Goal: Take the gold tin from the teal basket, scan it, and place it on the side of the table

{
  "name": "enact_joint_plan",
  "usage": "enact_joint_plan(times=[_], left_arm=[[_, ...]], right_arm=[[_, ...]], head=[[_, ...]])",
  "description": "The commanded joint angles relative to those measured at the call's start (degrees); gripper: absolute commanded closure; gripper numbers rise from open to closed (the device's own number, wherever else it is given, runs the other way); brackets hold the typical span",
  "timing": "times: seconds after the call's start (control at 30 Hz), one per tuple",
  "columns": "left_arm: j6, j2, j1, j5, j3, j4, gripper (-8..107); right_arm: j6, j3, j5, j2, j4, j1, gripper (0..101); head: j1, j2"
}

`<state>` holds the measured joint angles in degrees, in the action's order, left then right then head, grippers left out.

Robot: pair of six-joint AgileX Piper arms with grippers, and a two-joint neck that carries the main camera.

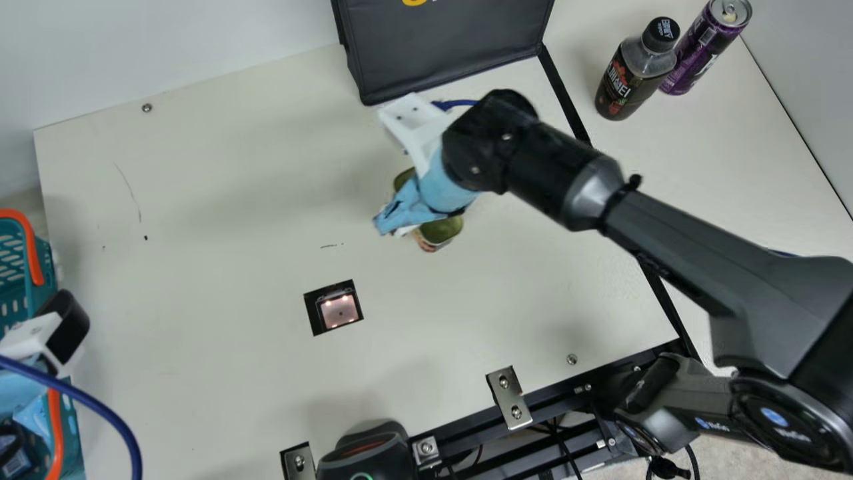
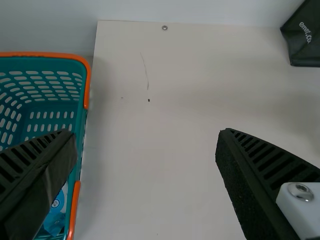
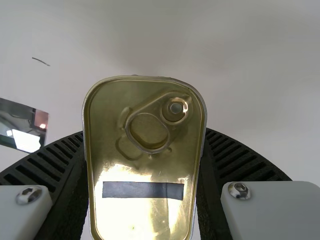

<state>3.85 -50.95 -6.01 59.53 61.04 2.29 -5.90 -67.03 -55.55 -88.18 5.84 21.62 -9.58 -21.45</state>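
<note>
- Right gripper [image 1: 416,207]: positioned over the middle of the table [image 1: 220,200], between the black bag [image 1: 446,47] and the scanner window [image 1: 338,312]; in the right wrist view, its two ribbed fingers are clamped on the gold tin [image 3: 145,135], one at each long side.
- Gold tin: rectangular with rounded corners; the lid faces the wrist camera and carries a pull ring [image 3: 148,132] near one end and a dark strip [image 3: 142,190] across its width; in the main view, parts of the tin show on both sides of the gripper, outside the teal basket [image 1: 41,260] and well apart from it.
- Left gripper [image 1: 23,393]: located at the teal basket, at the main view's left edge; the left wrist view shows its two fingers wide apart with nothing between them but a view of the table and basket edge.
- Teal basket: perforated walls, orange handles; a light-blue item [image 2: 54,220] lies inside, apparently a wrapped package, though the finger partly covers it.
- Scanner window: set in the tabletop, dark-framed and lit; near the gold tin and apart from it.
- Black bag: stands at the table's far edge, beyond the right gripper.
- Dark-capped bottle [image 1: 633,77] and purple can [image 1: 706,47]: both upright, side by side, at the right of the main view, beyond the black strip [image 1: 563,93].
- Black device [image 1: 366,453]: at the table's near edge, with a green-lit ring; beside the metal brackets [image 1: 510,398].
</note>
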Motion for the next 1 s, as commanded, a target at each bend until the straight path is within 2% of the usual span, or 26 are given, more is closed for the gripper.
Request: enact_joint_plan(times=[0.0, 0.23, 0.53, 0.77, 0.97], left_arm=[[0.0, 0.0, 0.0, 0.0, 0.0, 0.0, 9], [0.0, 0.0, 0.0, 0.0, 0.0, 0.0, 9], [0.0, 0.0, 0.0, 0.0, 0.0, 0.0, 9], [0.0, 0.0, 0.0, 0.0, 0.0, 0.0, 9], [0.0, 0.0, 0.0, 0.0, 0.0, 0.0, 9]], right_arm=[[4.0, 2.3, -0.2, 2.1, 1.4, -4.6, 101], [13.1, 7.7, -2.1, 7.5, 4.1, -15.8, 101], [23.9, 12.2, -5.2, 12.4, 5.5, -31.8, 101], [31.8, 13.1, -6.9, 13.6, 6.1, -45.9, 101], [38.4, 11.7, -7.4, 12.0, 6.2, -57.0, 101]], head=[[1.7, -0.1], [1.7, -0.1], [1.7, -0.1], [1.7, -0.1], [1.7, -0.1]])
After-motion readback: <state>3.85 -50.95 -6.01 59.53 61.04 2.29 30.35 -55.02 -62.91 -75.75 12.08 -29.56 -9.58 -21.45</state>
